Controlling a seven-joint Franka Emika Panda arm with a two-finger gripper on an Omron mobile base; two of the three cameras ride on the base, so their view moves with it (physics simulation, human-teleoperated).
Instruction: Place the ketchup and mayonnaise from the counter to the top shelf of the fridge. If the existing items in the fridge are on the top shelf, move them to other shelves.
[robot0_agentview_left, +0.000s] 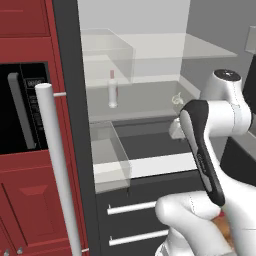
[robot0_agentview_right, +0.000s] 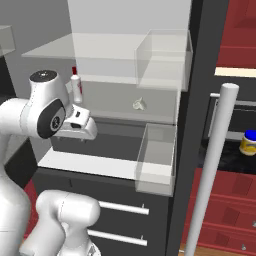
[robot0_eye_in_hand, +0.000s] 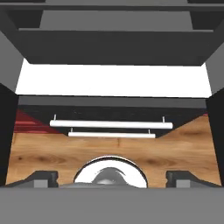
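Observation:
A white bottle with a red cap (robot0_agentview_left: 113, 92) stands upright at the back of the open fridge, on the grey shelf under the glass top shelf (robot0_agentview_left: 165, 47). The bottle (robot0_agentview_right: 76, 88) also appears in the right base view. Whether it is the ketchup I cannot tell. A blue-lidded yellow jar (robot0_agentview_right: 248, 142), probably the mayonnaise, sits on the dark counter right of the fridge. My gripper (robot0_eye_in_hand: 112, 178) is open and holds nothing. Its fingertips (robot0_eye_in_hand: 43, 177) stand wide apart. It hangs in the fridge's mouth (robot0_agentview_left: 176, 129), lower than the bottle, and faces down.
A small pale item (robot0_agentview_right: 140, 104) lies on the same grey shelf, right of the bottle. Clear door bins (robot0_agentview_right: 156, 162) and the long door handle (robot0_agentview_right: 212, 175) stand to the right. Below are a white ledge (robot0_eye_in_hand: 112, 81) and two drawer handles (robot0_eye_in_hand: 111, 124).

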